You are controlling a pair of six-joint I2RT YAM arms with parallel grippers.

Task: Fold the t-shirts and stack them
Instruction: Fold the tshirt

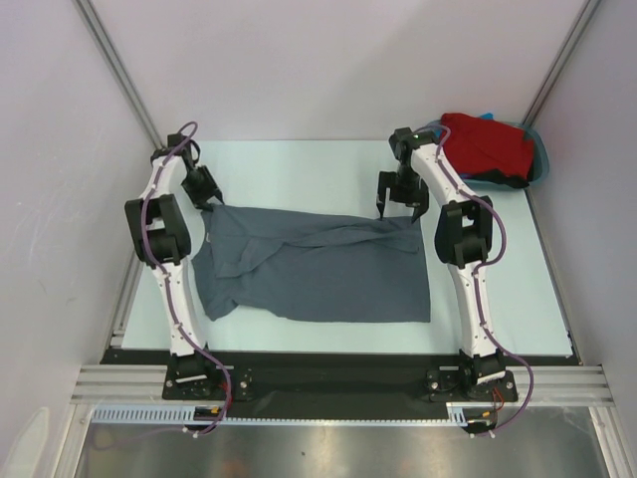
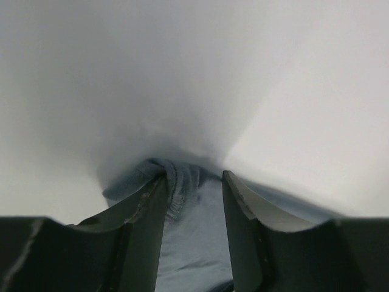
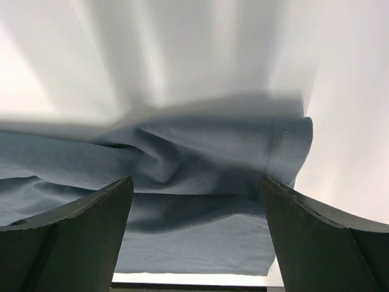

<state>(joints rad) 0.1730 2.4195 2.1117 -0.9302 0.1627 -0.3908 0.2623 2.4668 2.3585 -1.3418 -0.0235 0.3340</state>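
Pale tabletop point(image 1: 299, 174), white walls point(image 1: 328, 60), grey t-shirt point(image 1: 318, 269) spread; left jaws narrowly parted astride its edge, right jaws wide; red t-shirt point(image 1: 483, 139) mostly hides tub point(image 1: 543, 159).

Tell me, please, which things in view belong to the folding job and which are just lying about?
Job in hand:
- dark slate-grey cloth t-shirt, spread out and wrinkled
- bright red cloth t-shirt, bundled at the far right

Just lying about:
- teal plastic tub, holding the red shirt
- pale table, under everything

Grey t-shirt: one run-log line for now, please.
grey t-shirt: spread on table | left gripper: open, far-left corner | right gripper: open, far-right corner
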